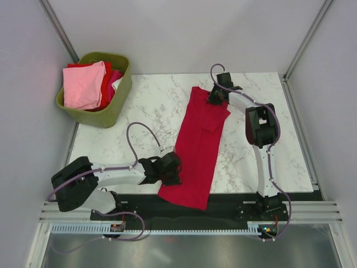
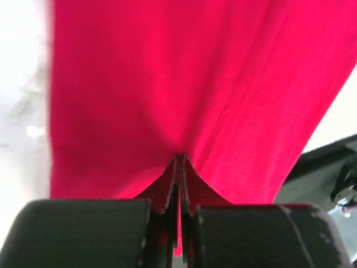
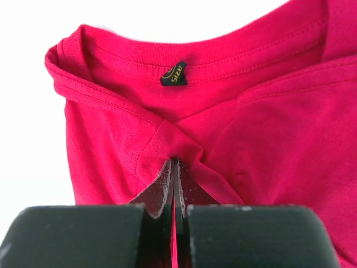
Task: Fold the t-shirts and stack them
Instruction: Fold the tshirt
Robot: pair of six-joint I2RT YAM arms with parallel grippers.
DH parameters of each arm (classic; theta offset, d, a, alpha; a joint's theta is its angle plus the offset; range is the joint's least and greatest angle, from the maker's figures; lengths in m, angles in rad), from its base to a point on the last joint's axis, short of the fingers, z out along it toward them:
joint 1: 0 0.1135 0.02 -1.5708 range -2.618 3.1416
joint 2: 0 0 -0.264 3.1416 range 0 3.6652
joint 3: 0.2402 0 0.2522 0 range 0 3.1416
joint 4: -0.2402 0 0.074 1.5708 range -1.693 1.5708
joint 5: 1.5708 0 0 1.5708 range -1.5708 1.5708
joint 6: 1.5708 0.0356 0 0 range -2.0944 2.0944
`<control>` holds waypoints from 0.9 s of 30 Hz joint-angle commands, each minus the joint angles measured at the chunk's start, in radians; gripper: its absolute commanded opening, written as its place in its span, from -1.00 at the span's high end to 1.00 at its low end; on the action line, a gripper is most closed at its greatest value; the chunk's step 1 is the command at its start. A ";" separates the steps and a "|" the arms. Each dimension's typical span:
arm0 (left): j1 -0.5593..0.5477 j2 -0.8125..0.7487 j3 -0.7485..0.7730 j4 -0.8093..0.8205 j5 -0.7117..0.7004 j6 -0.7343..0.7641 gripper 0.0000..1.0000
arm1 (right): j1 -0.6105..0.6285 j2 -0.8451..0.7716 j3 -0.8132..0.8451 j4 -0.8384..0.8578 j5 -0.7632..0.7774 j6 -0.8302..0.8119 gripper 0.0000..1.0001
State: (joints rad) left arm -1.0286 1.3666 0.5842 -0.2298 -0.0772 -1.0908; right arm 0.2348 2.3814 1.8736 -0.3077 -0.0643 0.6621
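The crimson red t-shirt [image 1: 198, 145] lies folded lengthwise in a long strip across the marble table, collar at the far end, hem hanging over the near edge. My left gripper [image 1: 174, 172] is shut on the shirt's left edge near the hem; cloth [image 2: 184, 89] fills the left wrist view. My right gripper [image 1: 215, 96] is shut on the cloth [image 3: 184, 139] by the collar, just below the small dark neck label [image 3: 173, 73]. More t-shirts, light pink [image 1: 82, 85] on top of red and magenta ones, lie in the basket.
The olive-green basket [image 1: 118, 99] stands at the table's far left corner. The marble table [image 1: 145, 106] ends at a black rail [image 1: 234, 198] along the near edge, by the arm bases. Grey walls enclose the sides.
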 commanded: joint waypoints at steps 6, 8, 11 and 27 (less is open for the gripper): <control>-0.079 0.098 0.146 0.112 -0.018 0.009 0.95 | 0.023 0.018 0.128 -0.087 -0.163 -0.016 0.60; -0.085 0.054 0.152 0.113 -0.018 0.044 0.95 | 0.023 -0.025 0.134 -0.087 -0.167 -0.035 0.48; -0.085 -0.030 0.143 0.112 -0.027 0.100 0.82 | 0.021 -0.095 0.110 -0.087 -0.172 -0.071 0.32; 0.062 -0.343 0.054 -0.086 -0.082 0.201 0.11 | -0.074 -0.487 -0.451 0.019 -0.143 -0.194 0.10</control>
State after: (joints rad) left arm -0.9909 1.0588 0.6693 -0.2863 -0.1551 -0.9390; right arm 0.1963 1.9198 1.5005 -0.3267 -0.2256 0.4946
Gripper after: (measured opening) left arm 0.440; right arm 0.435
